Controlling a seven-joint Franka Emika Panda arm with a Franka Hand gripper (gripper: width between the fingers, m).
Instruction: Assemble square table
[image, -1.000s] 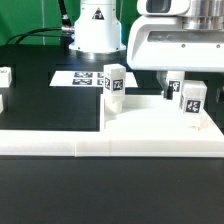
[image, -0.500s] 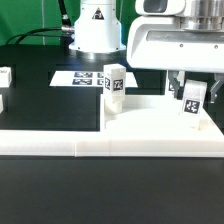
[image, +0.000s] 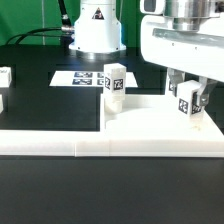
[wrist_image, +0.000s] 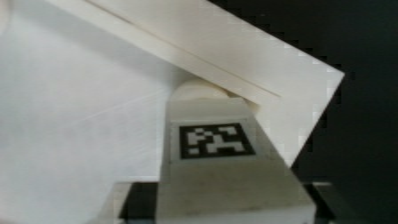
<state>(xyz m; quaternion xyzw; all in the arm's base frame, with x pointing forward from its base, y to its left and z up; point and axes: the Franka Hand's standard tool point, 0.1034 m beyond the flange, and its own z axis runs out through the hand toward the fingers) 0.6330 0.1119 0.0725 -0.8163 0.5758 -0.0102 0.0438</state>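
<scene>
As I read it from here: gripper (image: 188, 95), jaws narrowed and clamped on the sides of one white leg (image: 187, 106). The leg is slightly tilted over the square panel (image: 150, 120), toward the worktop's edge on the exterior view's right. Second leg (image: 114, 80) stands upright at the panel's far corner.

We see a white panel (image: 150, 122) on a black table (image: 50, 105). The central leg (image: 114, 85) and the other leg (image: 187, 103), at the exterior view's right, are white, each with a black-and-white square tag. The far marker board (image: 78, 78) is white with black patterns. The near rail (image: 60, 143) is white.
</scene>
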